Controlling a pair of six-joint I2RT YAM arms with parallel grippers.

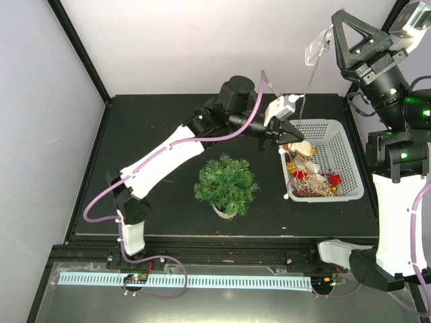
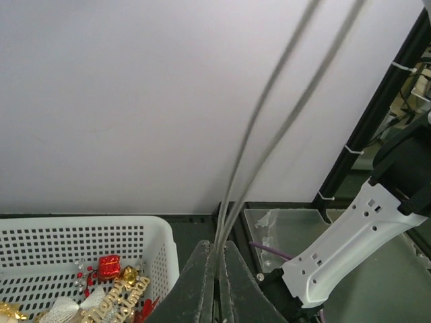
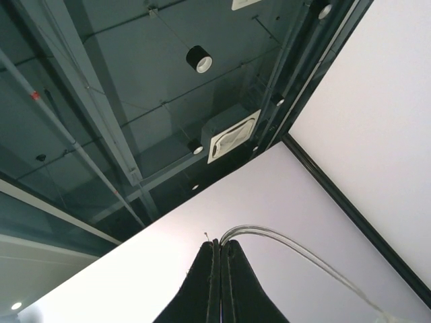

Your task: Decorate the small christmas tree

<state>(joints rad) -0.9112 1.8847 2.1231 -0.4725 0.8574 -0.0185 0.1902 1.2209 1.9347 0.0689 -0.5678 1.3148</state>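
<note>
Evidently mid-stringing: the left gripper (image 2: pixel 217 250), over the basket (image 1: pixel 352 161) at the table's (image 1: pixel 161 121) right edge, and the raised right gripper (image 3: pixel 219 242) both pinch one thin strand (image 2: pixel 232 202), which next needs draping over the small christmas tree (image 1: pixel 227 185) at front-centre.

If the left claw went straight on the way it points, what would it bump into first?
Probably the white wall. The left gripper, shut on a thin cord, aims above the basket, and nothing else shows in its line; depth is unclear.
</note>
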